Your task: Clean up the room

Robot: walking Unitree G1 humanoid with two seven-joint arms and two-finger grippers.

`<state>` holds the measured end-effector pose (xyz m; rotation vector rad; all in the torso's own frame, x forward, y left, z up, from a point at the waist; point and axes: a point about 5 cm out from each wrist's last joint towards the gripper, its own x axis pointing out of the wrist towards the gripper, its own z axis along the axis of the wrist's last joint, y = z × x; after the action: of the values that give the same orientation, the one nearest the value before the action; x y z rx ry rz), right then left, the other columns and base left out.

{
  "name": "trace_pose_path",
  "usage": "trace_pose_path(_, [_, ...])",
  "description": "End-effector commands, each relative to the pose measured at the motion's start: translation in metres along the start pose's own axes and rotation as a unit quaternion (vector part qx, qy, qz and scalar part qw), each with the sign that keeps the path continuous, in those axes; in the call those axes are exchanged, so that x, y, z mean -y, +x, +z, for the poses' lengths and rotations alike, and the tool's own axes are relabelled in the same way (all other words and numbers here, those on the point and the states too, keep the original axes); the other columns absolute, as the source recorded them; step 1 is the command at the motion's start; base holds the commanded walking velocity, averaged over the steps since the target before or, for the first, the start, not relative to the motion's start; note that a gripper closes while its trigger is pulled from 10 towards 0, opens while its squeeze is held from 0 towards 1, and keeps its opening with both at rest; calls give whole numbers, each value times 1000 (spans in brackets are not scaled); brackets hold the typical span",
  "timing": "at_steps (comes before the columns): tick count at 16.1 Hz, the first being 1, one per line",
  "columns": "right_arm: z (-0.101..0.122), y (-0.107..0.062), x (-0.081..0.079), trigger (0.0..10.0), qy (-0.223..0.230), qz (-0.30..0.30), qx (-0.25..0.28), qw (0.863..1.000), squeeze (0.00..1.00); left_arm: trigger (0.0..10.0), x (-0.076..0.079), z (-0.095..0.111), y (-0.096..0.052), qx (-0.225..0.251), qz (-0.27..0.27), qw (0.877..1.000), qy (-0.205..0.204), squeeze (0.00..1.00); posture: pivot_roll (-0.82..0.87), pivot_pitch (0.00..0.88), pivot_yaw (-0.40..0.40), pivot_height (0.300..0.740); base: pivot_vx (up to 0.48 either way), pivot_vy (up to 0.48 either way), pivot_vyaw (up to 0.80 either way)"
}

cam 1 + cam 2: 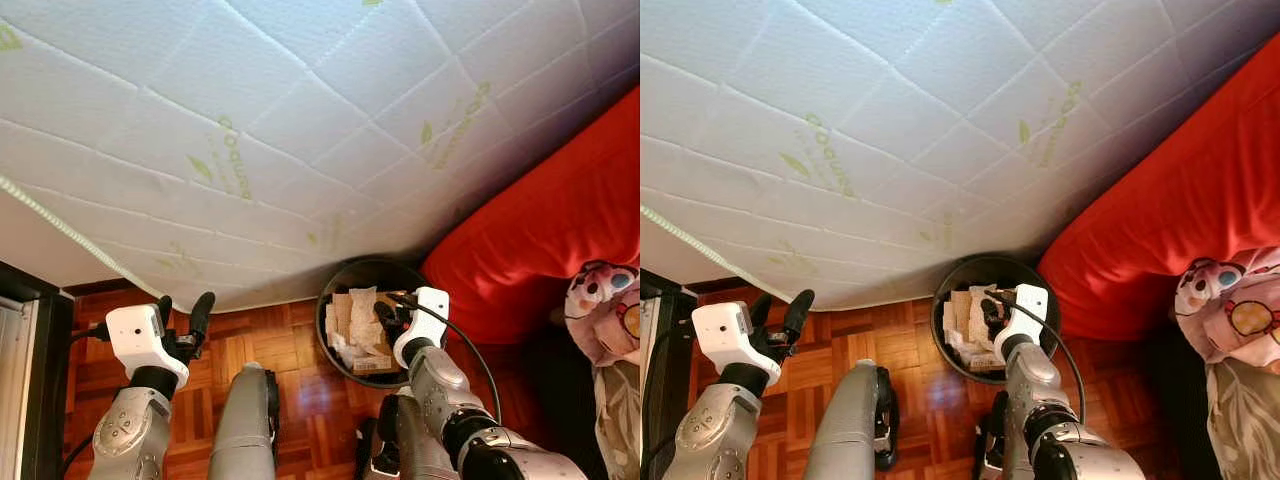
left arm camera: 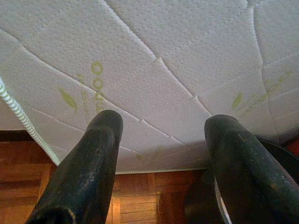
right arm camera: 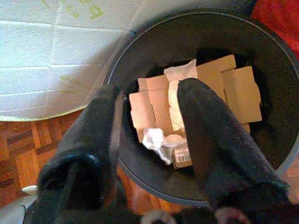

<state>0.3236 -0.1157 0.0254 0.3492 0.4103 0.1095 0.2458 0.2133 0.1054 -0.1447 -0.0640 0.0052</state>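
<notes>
Bin on parquet floor beside mattress

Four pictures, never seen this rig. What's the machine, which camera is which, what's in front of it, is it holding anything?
It is a humanoid robot with two silver arms, each ending in a gripper of two black fingers. The two wide pictures come from its head camera, looking down; the other two come from a camera on each wrist, looking along the fingers.

Before it lies a white quilted mattress over a parquet floor, with a red cushion on the robot's right. A round black bin on the floor holds flattened cardboard and crumpled paper.

The right gripper hangs open above the bin, holding nothing. The left gripper is open too, holding nothing, pointing at the mattress edge.
</notes>
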Motion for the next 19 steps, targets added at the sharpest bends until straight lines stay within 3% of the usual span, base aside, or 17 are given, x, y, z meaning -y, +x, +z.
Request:
trace_pose_path(1, [-15, -4, 4, 10000, 1, -6, -29, 1000, 1000, 10000, -1, -7, -6, -17, 6, 1000, -2, 0, 256, 389, -51, 642, 0, 0, 0])
trace_pose_path(2, [-16, -5, 4, 10000, -1, -7, -32, 999, 984, 10000, -1, -8, -5, -18, 7, 1000, -3, 0, 254, 387, -51, 642, 0, 0, 0])
trace_pose_path(3, [-18, -6, 6, 10000, -5, -10, -36, 999, 0, 10000, -1, -10, -4, -21, 8, 1000, -4, 0, 248, 380, -51, 642, 0, 0, 0])
trace_pose_path(5, [-25, -11, 17, 10000, 1, -30, -38, 999, 0, 10000, -6, -21, -5, -39, 19, 999, 0, 0, 239, 350, -54, 642, 0, 0, 0])
trace_pose_path(6, [-31, -18, 31, 10000, 14, -53, -34, 998, 0, 10000, -12, -31, -4, -59, 24, 998, 3, 0, 230, 309, -54, 642, 0, 0, 0])
trace_pose_path(10, [-51, -39, 65, 10000, 24, -105, -45, 993, 0, 10000, -29, -63, -2, -124, 35, 991, 14, 0, 202, 193, -26, 642, 0, 0, 0])
trace_pose_path(12, [-61, -55, 87, 10000, 48, -152, -46, 986, 0, 10000, -36, -87, -4, -176, 43, 983, 16, 0, 158, 90, -1, 642, 0, 0, 0])
trace_pose_path(13, [-63, -57, 90, 10000, 50, -158, -46, 985, 0, 10000, -38, -92, -5, -188, 46, 981, 16, 0, 147, 75, 5, 642, 0, 0, 0])
trace_pose_path(15, [-75, -68, 99, 10000, 49, -183, -61, 980, 0, 10000, -40, -118, -15, -251, 61, 966, 12, 0, 94, 0, 16, 642, 0, 0, 0])
trace_pose_path(19, [-89, -75, 98, 10000, 22, -174, -103, 979, 0, 10000, -40, -147, -38, -349, 91, 933, 13, 0, 37, 0, 9, 642, 0, 0, 0])
